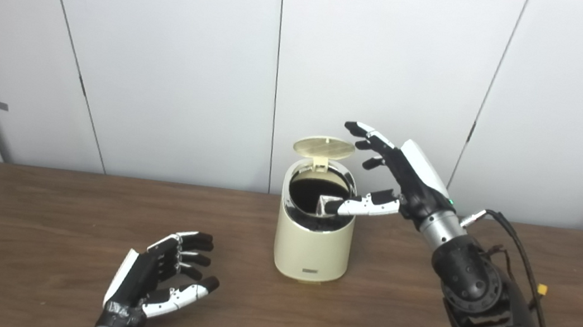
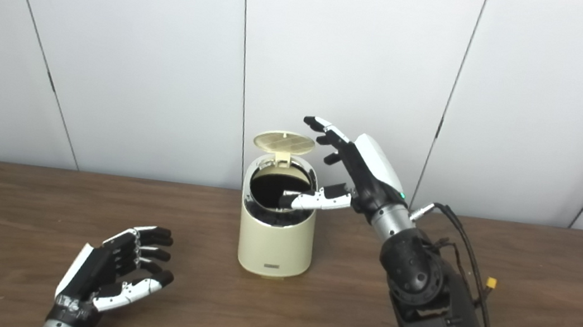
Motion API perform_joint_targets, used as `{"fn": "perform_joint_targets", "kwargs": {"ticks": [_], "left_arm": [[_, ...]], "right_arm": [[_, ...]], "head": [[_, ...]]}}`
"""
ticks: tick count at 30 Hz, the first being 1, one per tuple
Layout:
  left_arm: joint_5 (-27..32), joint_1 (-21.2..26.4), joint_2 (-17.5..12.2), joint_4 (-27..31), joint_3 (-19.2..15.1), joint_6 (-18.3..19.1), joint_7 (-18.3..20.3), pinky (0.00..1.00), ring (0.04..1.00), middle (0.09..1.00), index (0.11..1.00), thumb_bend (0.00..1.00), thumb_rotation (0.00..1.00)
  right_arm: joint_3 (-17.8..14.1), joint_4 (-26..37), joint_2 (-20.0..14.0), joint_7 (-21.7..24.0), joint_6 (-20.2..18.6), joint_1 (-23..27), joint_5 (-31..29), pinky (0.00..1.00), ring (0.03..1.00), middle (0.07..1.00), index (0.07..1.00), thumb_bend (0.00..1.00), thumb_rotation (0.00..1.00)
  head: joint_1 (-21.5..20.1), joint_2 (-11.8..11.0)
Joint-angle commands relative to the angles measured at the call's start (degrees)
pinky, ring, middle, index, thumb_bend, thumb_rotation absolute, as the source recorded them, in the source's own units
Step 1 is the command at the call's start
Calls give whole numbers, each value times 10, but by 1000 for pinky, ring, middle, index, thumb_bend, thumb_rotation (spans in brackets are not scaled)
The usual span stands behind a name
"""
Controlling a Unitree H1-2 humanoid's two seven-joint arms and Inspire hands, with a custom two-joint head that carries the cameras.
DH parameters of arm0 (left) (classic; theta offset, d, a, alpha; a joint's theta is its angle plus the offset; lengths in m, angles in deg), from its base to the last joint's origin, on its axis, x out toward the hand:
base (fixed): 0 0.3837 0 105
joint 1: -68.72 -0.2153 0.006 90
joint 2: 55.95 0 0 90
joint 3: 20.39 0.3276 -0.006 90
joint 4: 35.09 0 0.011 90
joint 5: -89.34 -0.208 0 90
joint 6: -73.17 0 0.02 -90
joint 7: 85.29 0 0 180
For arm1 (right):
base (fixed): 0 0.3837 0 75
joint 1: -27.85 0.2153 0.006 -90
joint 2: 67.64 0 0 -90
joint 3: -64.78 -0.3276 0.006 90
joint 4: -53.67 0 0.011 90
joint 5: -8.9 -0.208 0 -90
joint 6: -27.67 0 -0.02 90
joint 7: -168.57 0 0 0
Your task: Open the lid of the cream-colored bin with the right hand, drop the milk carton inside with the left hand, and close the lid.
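The cream-colored bin stands at the middle of the wooden table. Its round lid is tipped up on the rear hinge, and the dark inside shows. A pale object shows just inside the opening; I cannot tell whether it is the milk carton. My right hand is open just right of the bin, with its fingers spread near the lid's right edge and its thumb over the rim. My left hand is open and empty, low over the table at the front left.
White wall panels stand behind the table's far edge. My right forearm with a black cable crosses the table's right side.
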Motion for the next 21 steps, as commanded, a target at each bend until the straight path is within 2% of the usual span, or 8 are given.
{"fn": "perform_joint_targets", "kwargs": {"ticks": [1,7,13,15,17,18,21], "left_arm": [[2,9,-2,13,-5,-23,-2,568,664,734,743,657,141],[5,10,-1,11,-8,-24,-1,581,670,733,742,661,139],[7,11,2,10,-11,-21,-2,567,665,732,741,667,129],[5,11,2,9,-10,-24,-2,572,667,733,743,664,134],[3,12,1,8,-10,-26,-2,574,666,732,742,665,143],[2,12,2,8,-10,-26,-3,579,667,731,742,666,147],[0,12,2,11,-11,-23,-4,580,667,731,741,669,155]], "right_arm": [[3,9,-6,4,-7,45,11,727,851,891,892,805,325],[28,2,-19,16,-11,61,45,753,875,894,887,812,339],[40,12,-32,30,-1,65,62,688,839,846,836,826,364],[48,23,-41,31,14,62,73,680,841,827,814,809,398],[58,34,-52,27,32,58,89,712,868,810,791,770,454],[65,37,-59,20,48,56,103,745,891,795,776,754,491],[85,45,-79,-3,99,52,149,708,883,748,742,734,539]], "head": [[2,1],[3,2],[3,1],[3,2],[4,2],[4,2],[4,2]]}}
